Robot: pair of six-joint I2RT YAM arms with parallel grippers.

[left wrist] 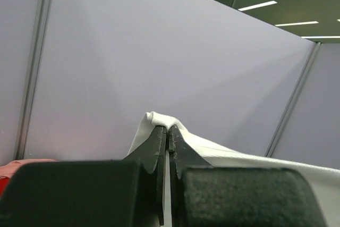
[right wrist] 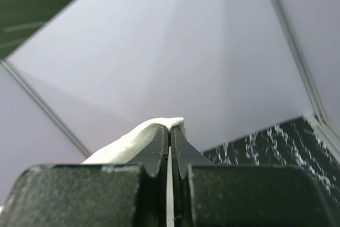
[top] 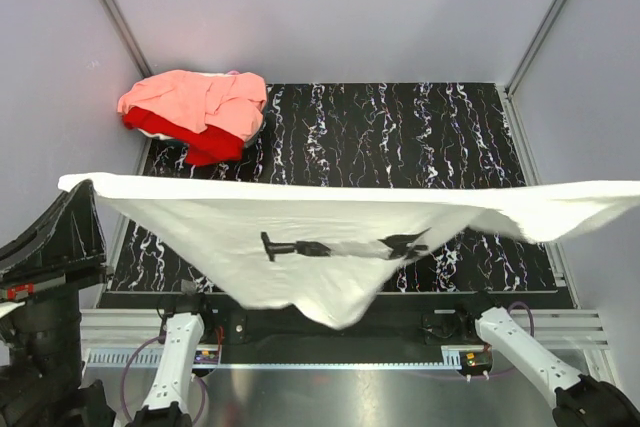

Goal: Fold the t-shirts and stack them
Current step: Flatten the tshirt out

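A white t-shirt [top: 300, 217] with a black graphic print [top: 340, 246] hangs stretched in the air across the whole top view, sagging to a point in the middle near the front. My left gripper [top: 82, 187] [left wrist: 168, 127] is shut on its left end, white cloth [left wrist: 223, 155] bunched over the fingertips. My right gripper [right wrist: 170, 127] is shut on the other end, cloth [right wrist: 127, 142] draped to its left; in the top view it is off the right edge. A salmon-pink t-shirt [top: 200, 99] lies crumpled on a red t-shirt [top: 185, 137] at the table's back left corner.
The black marbled tabletop [top: 400, 137] lies below the hanging shirt. Grey walls [top: 330, 7] close in the back and both sides. Both arm bases [top: 180, 347] [top: 500, 332] stand on the metal rail at the near edge.
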